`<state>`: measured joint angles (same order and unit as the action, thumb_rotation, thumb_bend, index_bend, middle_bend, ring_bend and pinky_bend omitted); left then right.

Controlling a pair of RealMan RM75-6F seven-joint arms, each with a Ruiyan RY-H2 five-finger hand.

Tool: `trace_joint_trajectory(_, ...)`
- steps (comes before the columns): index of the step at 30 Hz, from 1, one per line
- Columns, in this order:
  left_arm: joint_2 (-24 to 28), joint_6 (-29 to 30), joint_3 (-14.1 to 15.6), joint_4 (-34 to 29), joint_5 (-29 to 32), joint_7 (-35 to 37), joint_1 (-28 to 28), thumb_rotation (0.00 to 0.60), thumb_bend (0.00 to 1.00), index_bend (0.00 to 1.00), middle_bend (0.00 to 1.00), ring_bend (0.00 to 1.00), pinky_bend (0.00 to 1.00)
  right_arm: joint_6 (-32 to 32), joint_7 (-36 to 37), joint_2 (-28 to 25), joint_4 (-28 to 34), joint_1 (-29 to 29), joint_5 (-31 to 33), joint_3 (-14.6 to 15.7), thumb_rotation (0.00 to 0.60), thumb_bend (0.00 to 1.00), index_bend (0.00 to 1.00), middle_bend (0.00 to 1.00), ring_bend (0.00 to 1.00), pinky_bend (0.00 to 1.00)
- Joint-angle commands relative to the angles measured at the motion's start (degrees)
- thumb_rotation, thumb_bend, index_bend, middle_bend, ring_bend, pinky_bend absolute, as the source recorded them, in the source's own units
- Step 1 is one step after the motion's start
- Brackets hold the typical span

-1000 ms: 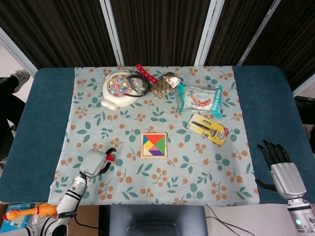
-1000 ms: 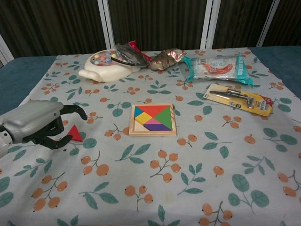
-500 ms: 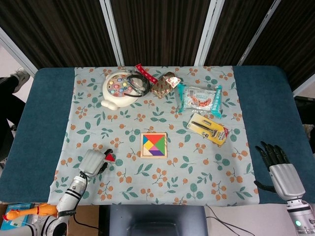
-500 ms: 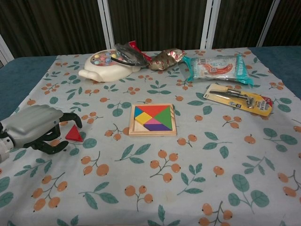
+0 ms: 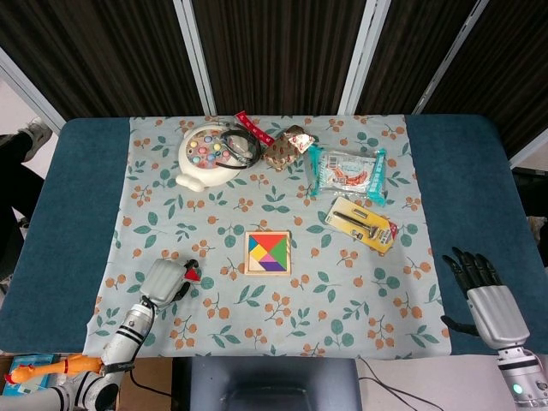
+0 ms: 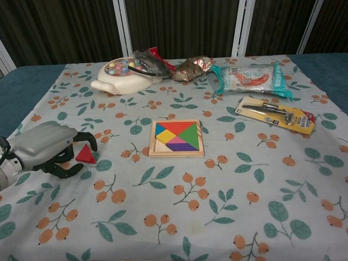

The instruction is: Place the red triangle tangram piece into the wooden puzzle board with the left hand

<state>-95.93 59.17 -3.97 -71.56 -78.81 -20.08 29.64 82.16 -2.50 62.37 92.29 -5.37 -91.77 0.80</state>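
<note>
The small red triangle (image 6: pixel 85 155) lies flat on the flowered cloth, left of the wooden puzzle board (image 6: pixel 176 153). My left hand (image 6: pixel 44 149) rests beside it, with curled fingers (image 6: pixel 87 139) arching over the piece and the thumb below it. The triangle sits between them on the cloth, not lifted. In the head view the left hand (image 5: pixel 164 280) and the triangle (image 5: pixel 194 276) are at the front left, and the board (image 5: pixel 268 271) holds several coloured pieces. My right hand (image 5: pixel 484 295) lies spread and holds nothing at the front right.
At the back stand a white toy (image 6: pixel 122 76) with a black cable, a shiny wrapped packet (image 6: pixel 190 66), a snack bag (image 6: pixel 251 79) and a carded tool pack (image 6: pixel 277 114). A rubber chicken (image 5: pixel 51 368) lies off the front-left corner.
My left hand has drawn back slightly leftwards and its fingers have curled closer around the triangle, which has stayed in place. The right hand has shifted a little towards the front edge.
</note>
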Motion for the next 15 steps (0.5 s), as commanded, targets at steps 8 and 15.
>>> trace_joint_trajectory(8,-1.3,-0.7,0.0,2.7,0.7,0.9,0.8,0.6,0.41,0.4,1.0,1.0,1.0,0.3,0.2,-0.2,0.0,0.2,-0.5,0.4,0.6,0.15,0.0,0.0,0.0,0.0)
trace_joint_trajectory(15,-1.3,0.1,0.2,2.7,0.4,1.2,0.8,0.6,0.4,0.46,1.0,1.0,1.0,-0.2,0.1,-0.3,0.1,0.0,-0.8,0.6,0.6,0.15,0.0,0.0,0.0,0.0)
